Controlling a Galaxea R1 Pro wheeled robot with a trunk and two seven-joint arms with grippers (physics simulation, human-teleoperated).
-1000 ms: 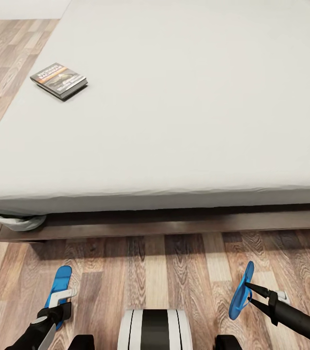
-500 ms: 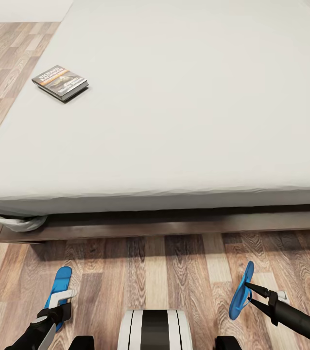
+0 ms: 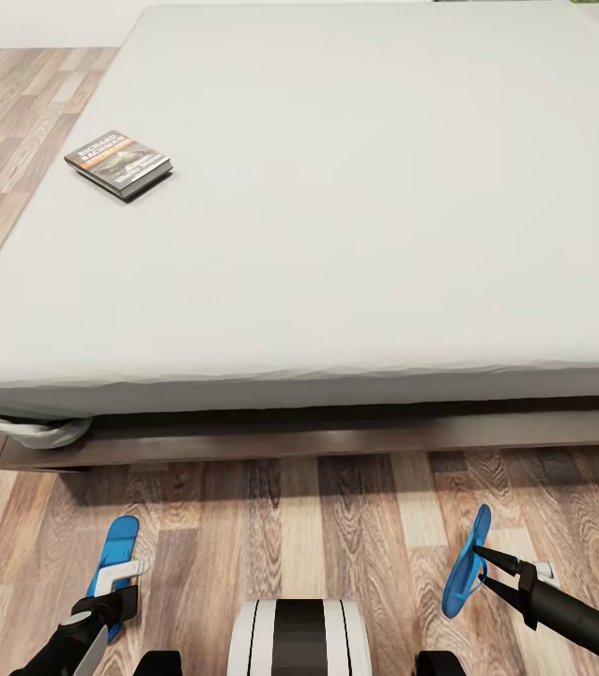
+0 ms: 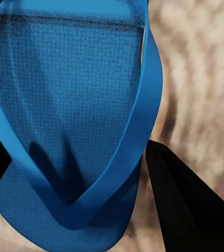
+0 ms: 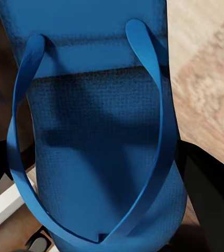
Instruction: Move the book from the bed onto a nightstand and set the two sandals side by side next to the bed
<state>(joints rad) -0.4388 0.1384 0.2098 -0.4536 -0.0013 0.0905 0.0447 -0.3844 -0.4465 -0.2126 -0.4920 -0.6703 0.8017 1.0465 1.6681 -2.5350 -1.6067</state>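
The book (image 3: 118,161) lies flat near the left edge of the bed (image 3: 365,235), far from both arms. Low over the wood floor in front of the bed frame, my left gripper (image 3: 118,573) is shut on the toe end of one blue sandal (image 3: 117,548), which lies roughly level. In the left wrist view, that sandal (image 4: 64,121) sits between the dark fingers (image 4: 188,210). My right gripper (image 3: 479,564) is shut on the other sandal (image 3: 467,561), which is tipped up on its edge. The right wrist view shows this sandal's (image 5: 96,142) sole and straps close up.
The bed's dark wood frame (image 3: 337,434) runs across just ahead of the arms, with a bunched bit of sheet (image 3: 41,432) at its left corner. My base (image 3: 299,638) is at the bottom centre. Bare plank floor (image 3: 299,526) lies between the two sandals and beside the bed's left side.
The whole picture has slid down a little, so the camera moved. More of the bed's far end shows. Both grippers and sandals hold the same pose.
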